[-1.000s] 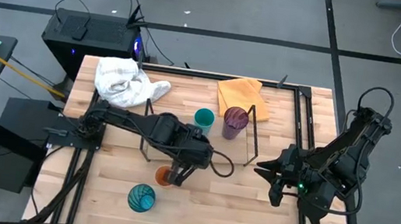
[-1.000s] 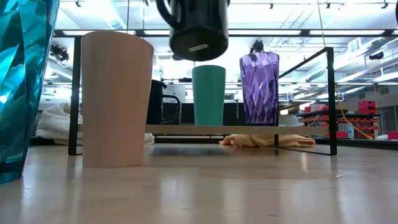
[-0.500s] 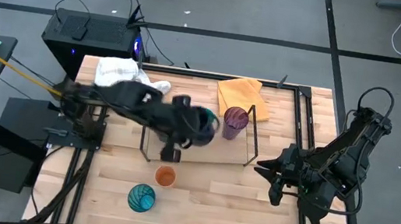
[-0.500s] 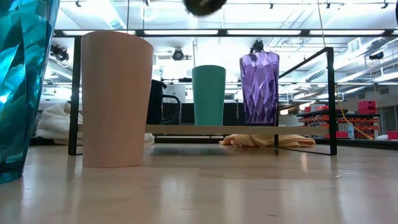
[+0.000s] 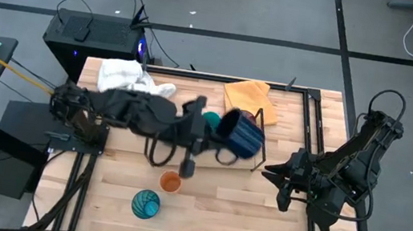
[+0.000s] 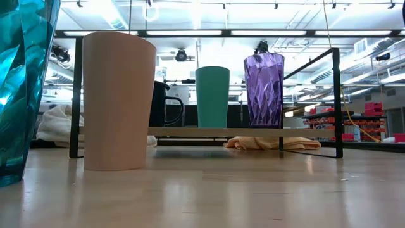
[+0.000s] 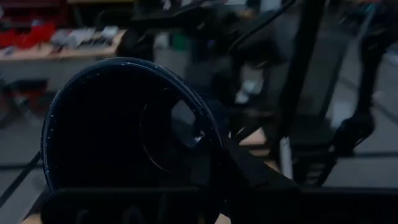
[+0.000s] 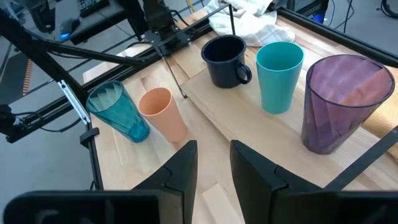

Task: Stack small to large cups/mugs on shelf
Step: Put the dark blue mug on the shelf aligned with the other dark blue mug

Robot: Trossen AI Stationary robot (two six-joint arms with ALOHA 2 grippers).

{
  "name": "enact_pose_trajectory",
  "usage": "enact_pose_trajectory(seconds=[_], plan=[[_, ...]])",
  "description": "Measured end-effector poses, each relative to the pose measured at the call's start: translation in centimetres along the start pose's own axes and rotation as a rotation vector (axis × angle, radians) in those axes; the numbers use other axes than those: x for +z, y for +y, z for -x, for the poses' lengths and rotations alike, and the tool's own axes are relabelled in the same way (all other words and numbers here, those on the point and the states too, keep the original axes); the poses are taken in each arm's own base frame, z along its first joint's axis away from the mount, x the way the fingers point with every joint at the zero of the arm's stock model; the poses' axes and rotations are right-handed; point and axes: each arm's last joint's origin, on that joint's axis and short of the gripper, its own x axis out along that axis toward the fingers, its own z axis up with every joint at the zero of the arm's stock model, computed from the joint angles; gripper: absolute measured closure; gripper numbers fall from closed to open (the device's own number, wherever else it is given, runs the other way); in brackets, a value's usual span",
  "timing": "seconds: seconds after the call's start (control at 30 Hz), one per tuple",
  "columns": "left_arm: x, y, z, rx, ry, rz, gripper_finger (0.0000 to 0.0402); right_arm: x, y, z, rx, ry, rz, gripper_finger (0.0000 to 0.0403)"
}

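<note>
My left gripper [image 5: 216,133] is shut on a dark navy mug [image 5: 241,134] and holds it on its side high above the right half of the shelf [image 5: 204,160], out of the low view. On the shelf stand a second navy mug [image 8: 225,59], a teal cup [image 8: 278,74] and a purple tumbler [image 8: 342,102], each on its base. The orange cup [image 5: 170,181] and the patterned teal tumbler [image 5: 145,203] stand on the table nearer the front. My right gripper [image 8: 213,163] waits open at the table's right side. My left gripper holds the navy mug at its rim [image 7: 214,146], on one side of the mouth. One finger [image 7: 249,177] lies along the outside of the wall; the darkness inside the mug hides the other. The fingers come nearly level from the table's left. The mug is lifted clear, its base toward the right.
A white cloth [image 5: 126,80] and a yellow cloth [image 5: 249,99] lie at the table's far side. Thin black rails [image 6: 334,101] stand at both ends of the shelf. Bare wood lies between the shelf and the front edge, right of the orange cup.
My left gripper has risen from beside the orange cup and gone toward the far right, over the shelf. It has tipped from pointing down to nearly level. The mug, upright a second ago, now lies on its side and has left the low view at the top.
</note>
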Motion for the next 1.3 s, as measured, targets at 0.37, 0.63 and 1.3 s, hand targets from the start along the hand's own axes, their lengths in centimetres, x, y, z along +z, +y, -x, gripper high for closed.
enact_pose_trajectory(seconds=[0.37,0.63,1.3], plan=[[-3.4,0.6,1.8,0.039,-0.077,0.097,0.0375,0.0,0.0,0.0,0.000,-0.001,-0.007,0.0300],[-8.0,2.2,7.3,0.125,0.023,0.160,0.0375,0.0,0.0,0.0,-0.003,-0.011,-0.007,0.0300],[-11.3,2.6,9.8,-0.010,0.722,-0.127,0.0375,0.9,-0.5,-1.1,-0.054,-0.022,-0.072,0.0300]])
